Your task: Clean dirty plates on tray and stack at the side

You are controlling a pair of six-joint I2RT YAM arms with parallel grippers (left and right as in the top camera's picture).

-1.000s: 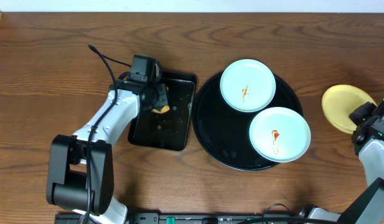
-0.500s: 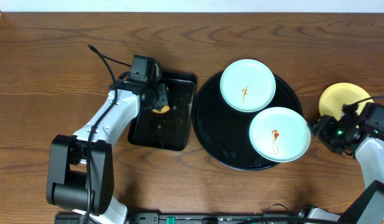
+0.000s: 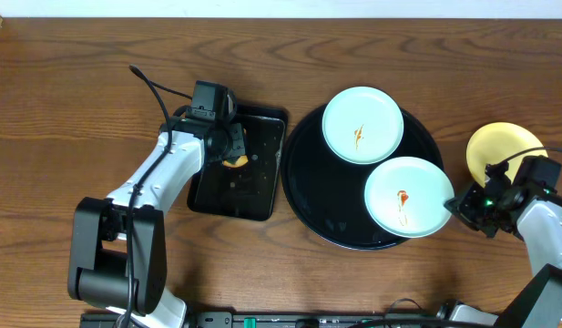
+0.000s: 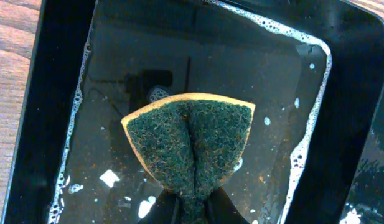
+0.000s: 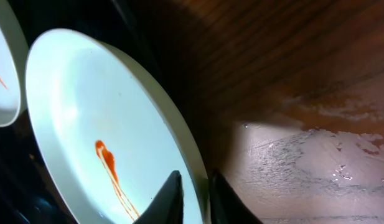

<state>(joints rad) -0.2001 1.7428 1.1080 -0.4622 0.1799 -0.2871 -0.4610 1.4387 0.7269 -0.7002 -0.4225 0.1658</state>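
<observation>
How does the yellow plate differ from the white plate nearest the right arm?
The yellow plate sits on the bare table; the white plate sits on the black tray. The white plate carries an orange-red smear; the yellow plate's visible part shows none. The right tool straddles the white plate's rim, not the yellow plate's. Both are small, round and lying flat.

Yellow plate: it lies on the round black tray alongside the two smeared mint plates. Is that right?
No. The yellow plate lies on the tabletop to the right of the round black tray, off it, as the overhead view shows. The far mint plate and the near mint plate, both smeared, do sit on the tray.
</observation>
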